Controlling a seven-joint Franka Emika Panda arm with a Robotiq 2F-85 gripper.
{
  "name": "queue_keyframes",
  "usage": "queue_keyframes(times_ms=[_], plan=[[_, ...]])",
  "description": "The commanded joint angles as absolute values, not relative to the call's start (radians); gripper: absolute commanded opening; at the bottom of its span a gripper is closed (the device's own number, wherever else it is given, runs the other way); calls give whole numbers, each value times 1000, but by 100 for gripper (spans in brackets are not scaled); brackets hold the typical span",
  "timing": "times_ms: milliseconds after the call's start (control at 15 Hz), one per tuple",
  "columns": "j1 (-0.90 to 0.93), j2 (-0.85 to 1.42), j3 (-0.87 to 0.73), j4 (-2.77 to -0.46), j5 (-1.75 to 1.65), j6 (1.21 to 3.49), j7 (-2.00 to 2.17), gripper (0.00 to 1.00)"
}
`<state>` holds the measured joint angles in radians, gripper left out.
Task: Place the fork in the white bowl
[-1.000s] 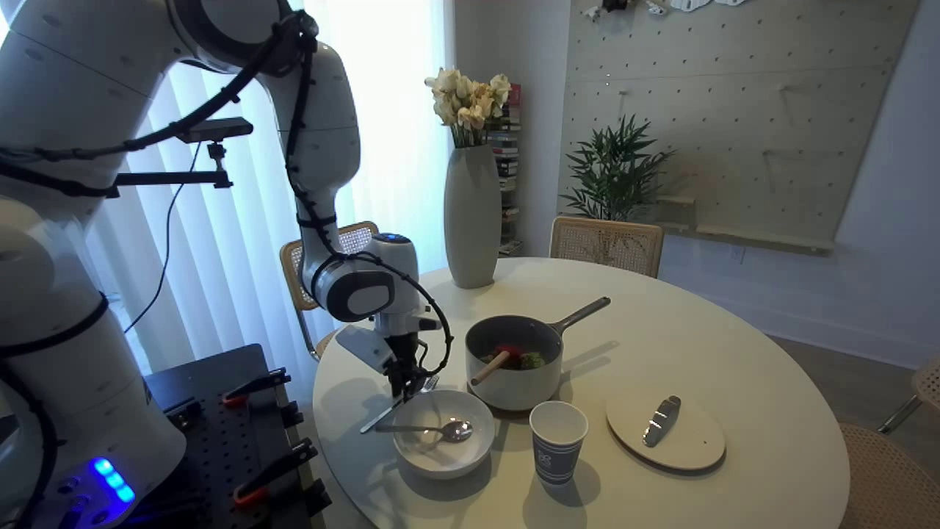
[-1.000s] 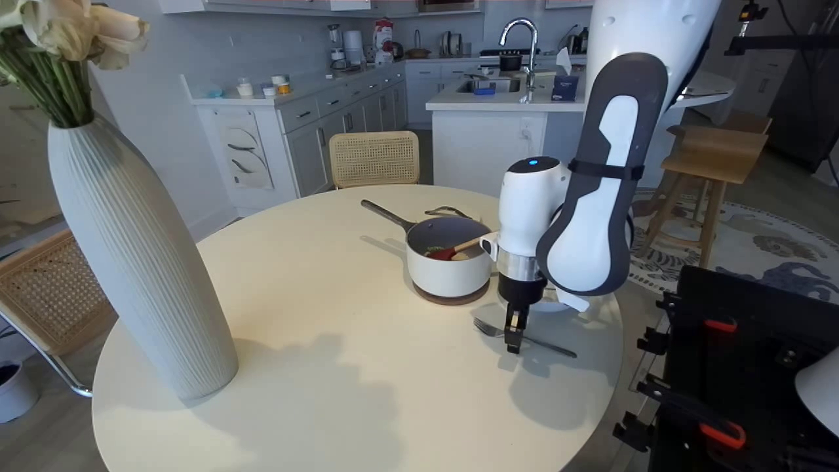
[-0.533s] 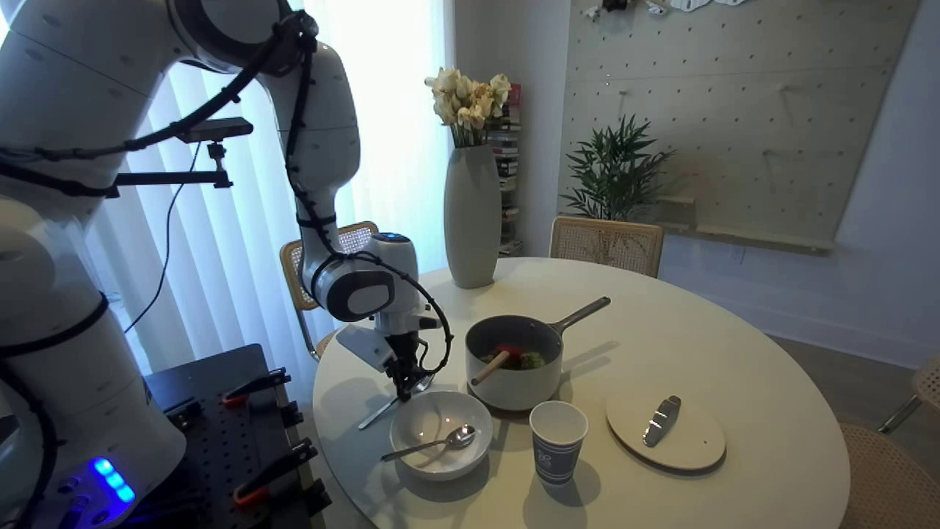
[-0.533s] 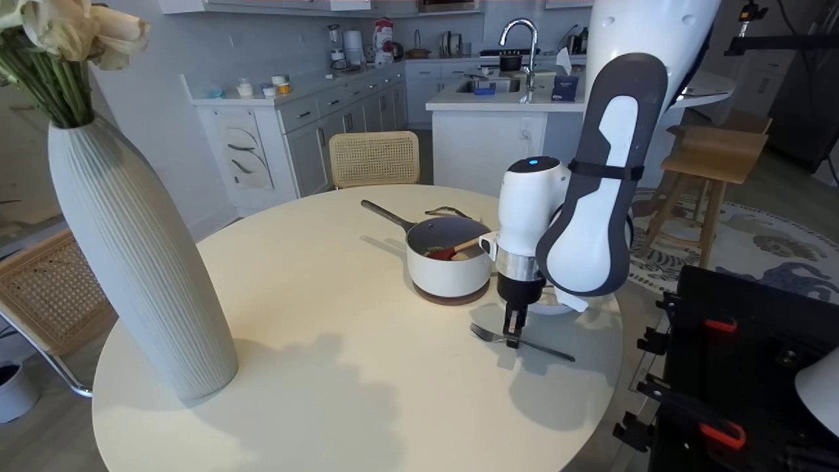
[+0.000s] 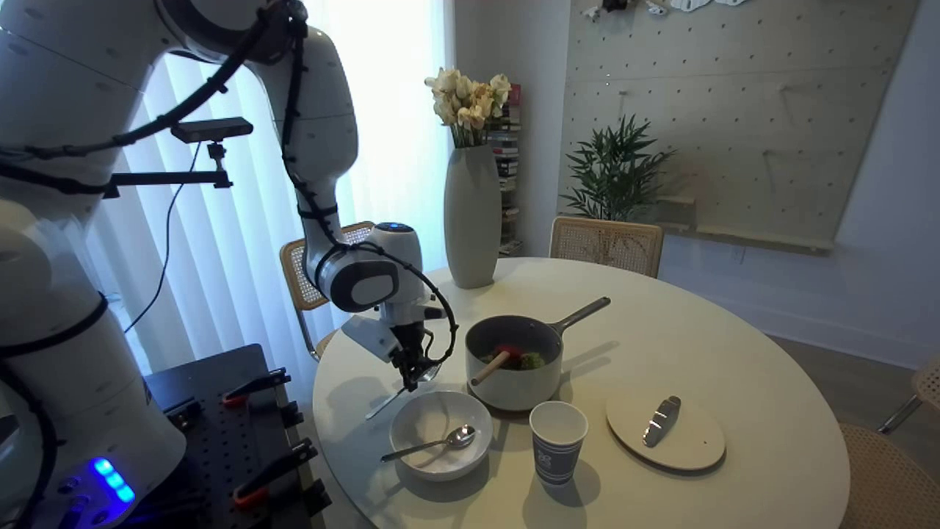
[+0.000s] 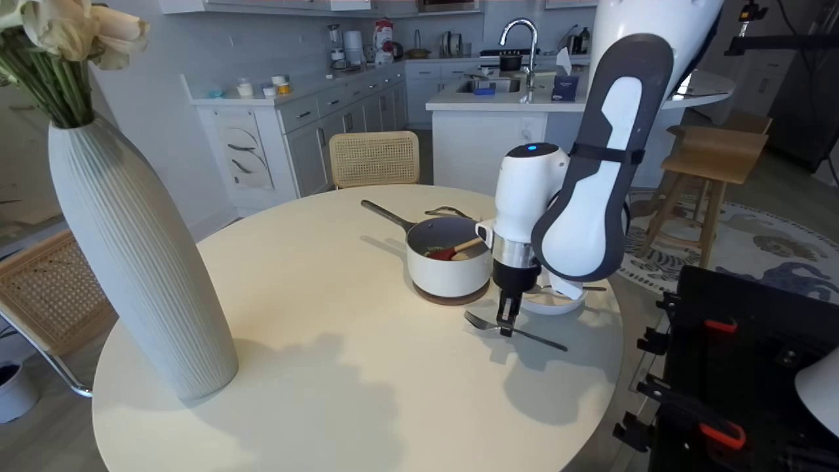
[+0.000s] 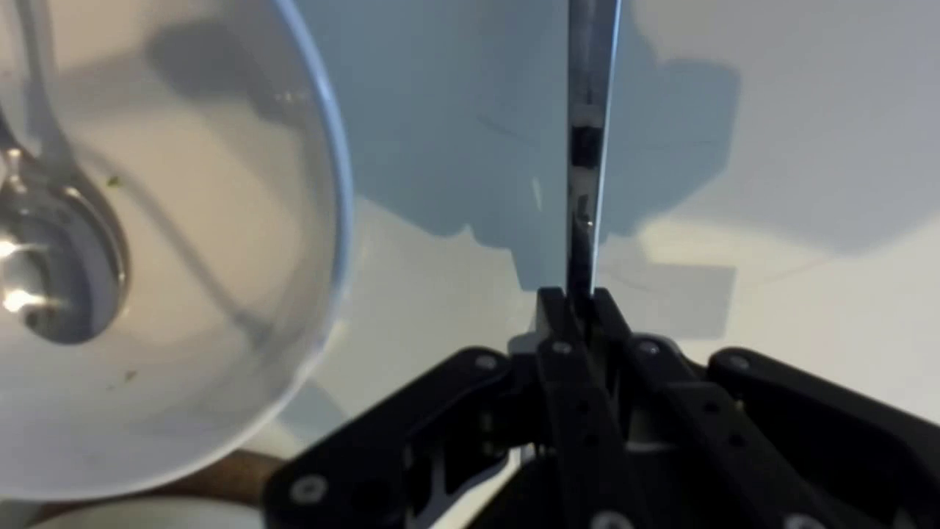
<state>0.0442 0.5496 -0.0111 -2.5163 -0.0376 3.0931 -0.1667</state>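
Pinching the fork (image 6: pixel 537 338) close to its balance point

We have the gripper (image 7: pixel 577 300) pressed together on the handle, its tips flanking the metal in the wrist view. In an exterior view the gripper (image 6: pixel 506 330) sits near mid-length, a little toward the tines. The fork is just beside the white bowl (image 5: pixel 422 415), apart from its rim and, as far as we can judge, slightly clear of the desk (image 6: pixel 295 282).

We expect it to be light, stiff and hard to damage, yet smooth enough to swivel in so narrow a pinch if either end catches something. Mid-length is where we would take hold: the tail end would let the tines sag, and the tines themselves would give an uneven seat.

The spoon (image 5: pixel 460 437) lies in the bowl with its handle across the rim, so we would aim for the free side and lower gently, since metal could skid on metal or on the glossy inner wall
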Motion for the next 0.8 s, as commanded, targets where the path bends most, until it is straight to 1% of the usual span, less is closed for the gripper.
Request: queue_keyframes(times_ms=[0, 200, 333, 733], plan=[[-5, 366, 22, -2540, -59, 2924, -166, 2], [-22, 252, 38, -2512, -44, 2716, -181, 2], [-3, 204, 18, -2485, -62, 2550, -169, 2], [5, 131, 1, -2357, -169, 2069, -145, 2]])
